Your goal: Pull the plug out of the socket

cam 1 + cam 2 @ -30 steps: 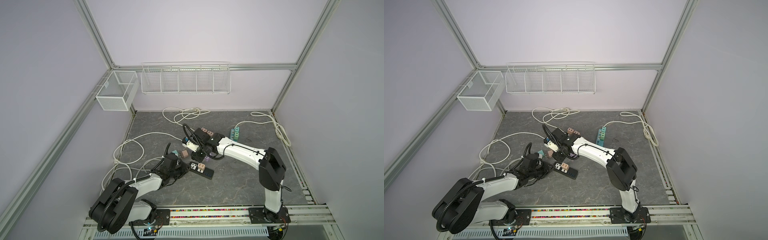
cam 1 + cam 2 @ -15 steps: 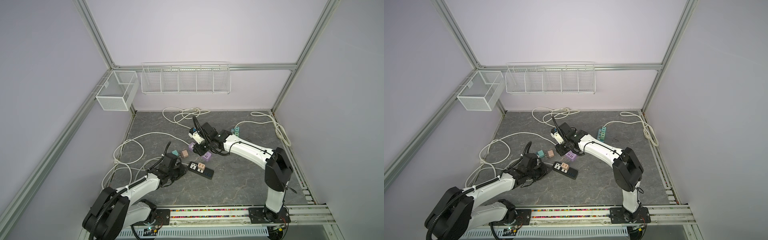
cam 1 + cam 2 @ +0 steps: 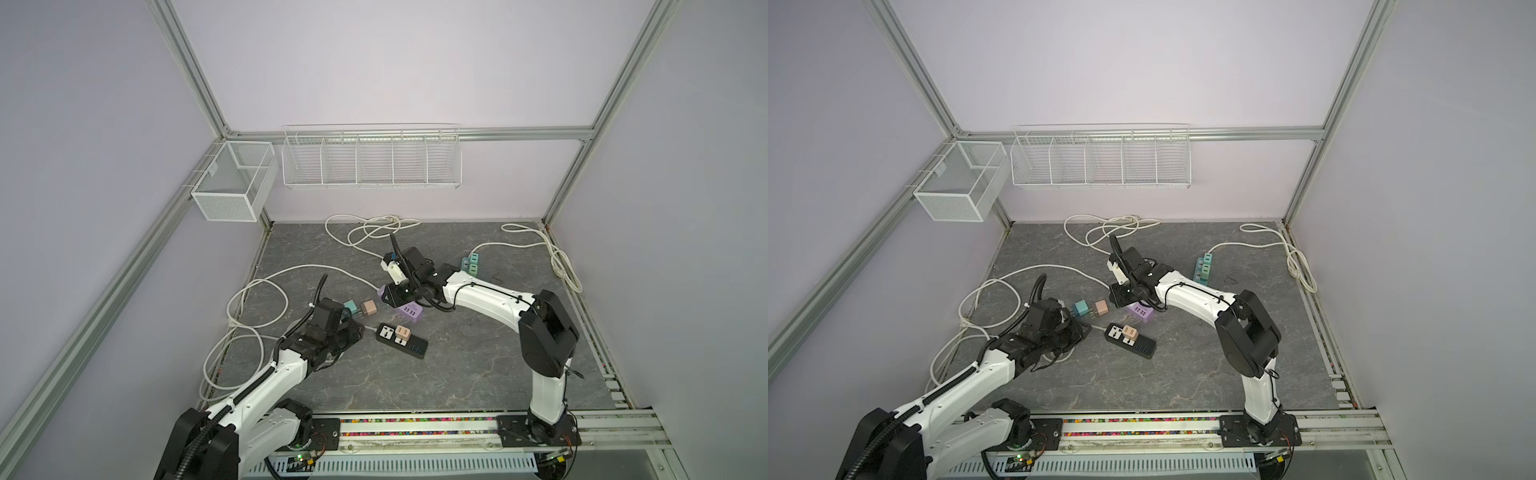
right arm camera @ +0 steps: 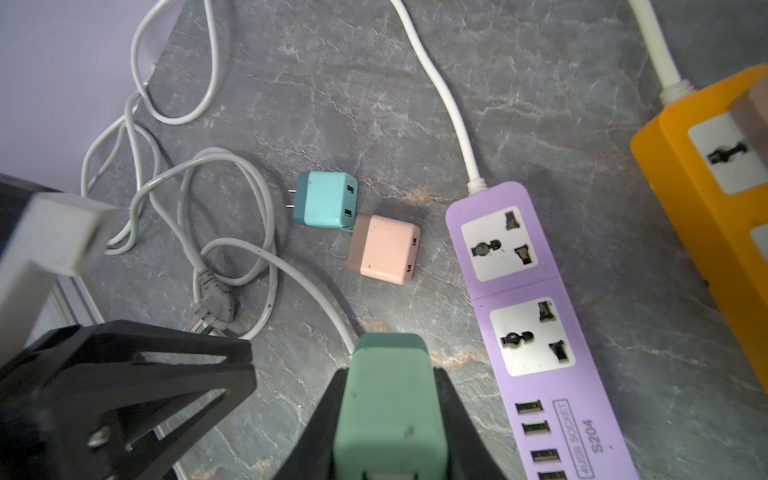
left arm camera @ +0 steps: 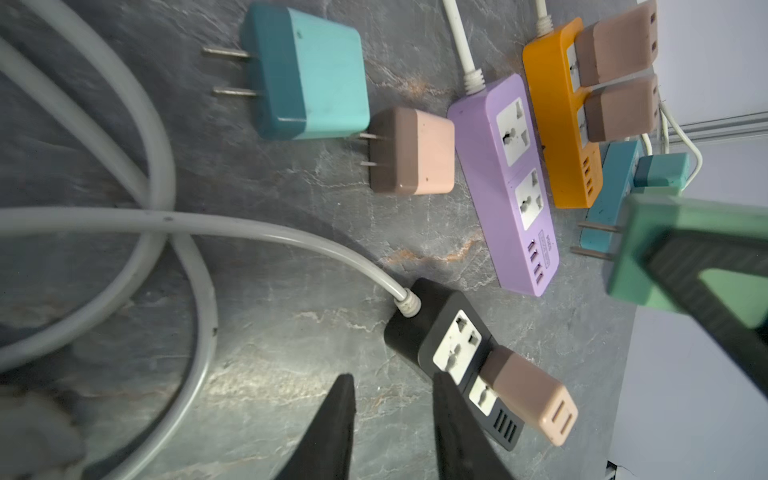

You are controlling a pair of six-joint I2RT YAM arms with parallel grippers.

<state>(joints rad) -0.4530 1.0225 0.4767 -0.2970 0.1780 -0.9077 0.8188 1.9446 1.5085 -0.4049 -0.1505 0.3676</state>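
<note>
Left gripper [image 5: 391, 386] was logged nearest the front rail, low over the grey floor [image 3: 457, 365]. Its jaws were parted a little, with only bare floor between them and nothing gripped. One finger [image 5: 449, 424] was overlapped with the near edge of the black strip [image 3: 415, 348]; contact could not be told. A peach plug [image 5: 528, 399] was seated in that strip's second socket, and the socket by the cord was left empty.

At 11 o'clock of the black strip two loose plugs were laid just beside each other: teal plug [image 3: 351, 307] and pink plug [image 3: 368, 308]. At 1 o'clock the purple strip [image 3: 1140, 312] was laid flat, with both its sockets [image 4: 498, 245] shown empty.

Right gripper [image 4: 390, 374] was found by the purple strip, at 12 o'clock of the black strip in both top views. Its jaws were clamped on the green plug [image 4: 390, 415]. That plug was held out of the socket, prongs [image 5: 598, 226] bare, just beside the purple strip.

An orange strip [image 5: 557, 124] carrying two brownish plugs was seen just beyond the purple one in the wrist views. At 2 o'clock of the right gripper a teal strip [image 3: 471, 264] was placed. White cables [image 3: 374, 226] were coiled at the back, and wire baskets [image 3: 370, 158] were hung on the far wall.
</note>
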